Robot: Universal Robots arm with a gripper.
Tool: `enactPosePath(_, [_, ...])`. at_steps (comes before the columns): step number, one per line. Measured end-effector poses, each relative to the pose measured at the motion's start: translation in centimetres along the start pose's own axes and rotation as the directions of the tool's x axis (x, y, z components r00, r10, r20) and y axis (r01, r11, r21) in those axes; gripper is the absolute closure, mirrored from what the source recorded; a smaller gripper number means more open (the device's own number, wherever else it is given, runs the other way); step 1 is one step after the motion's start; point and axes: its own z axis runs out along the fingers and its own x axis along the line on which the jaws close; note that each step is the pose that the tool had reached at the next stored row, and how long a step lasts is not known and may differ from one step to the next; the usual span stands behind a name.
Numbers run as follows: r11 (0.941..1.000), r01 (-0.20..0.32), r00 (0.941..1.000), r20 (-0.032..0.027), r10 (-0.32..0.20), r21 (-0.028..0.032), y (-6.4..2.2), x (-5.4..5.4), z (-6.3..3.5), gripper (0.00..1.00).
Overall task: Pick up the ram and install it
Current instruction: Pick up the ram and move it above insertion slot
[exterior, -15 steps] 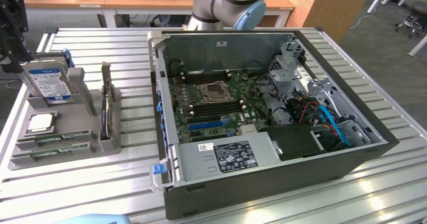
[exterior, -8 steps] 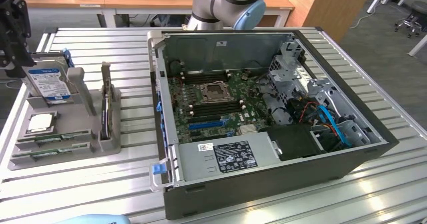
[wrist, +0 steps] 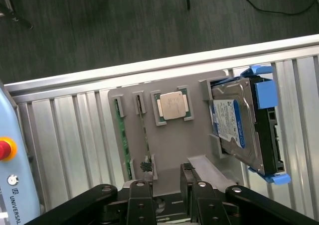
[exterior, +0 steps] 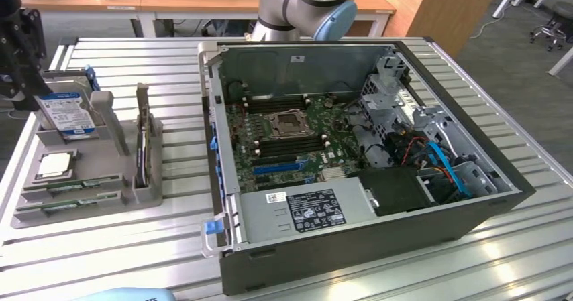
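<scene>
The arm (exterior: pixel 309 3) shows a silver-and-blue joint at the far side of the exterior view, and its dark wrist section (exterior: pixel 18 46) hangs roughly upright at the exterior view's left edge. In the wrist view the end effector (wrist: pixel 166 169) points downward. Its two black fingers (wrist: pixel 144 168) are partly open, with the linkages splayed outward behind them.

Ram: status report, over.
Gripper open above the tray. Ram in its tray slot, not gripped. Jaws empty. Hard drive off to the side.
</scene>
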Motion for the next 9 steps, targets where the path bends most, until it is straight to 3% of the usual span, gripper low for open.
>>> enactPosePath(9, [1.0, 0.0, 1.0, 0.0, 0.0, 0.0001, -0.04, 0.02, 1.13, 0.65])
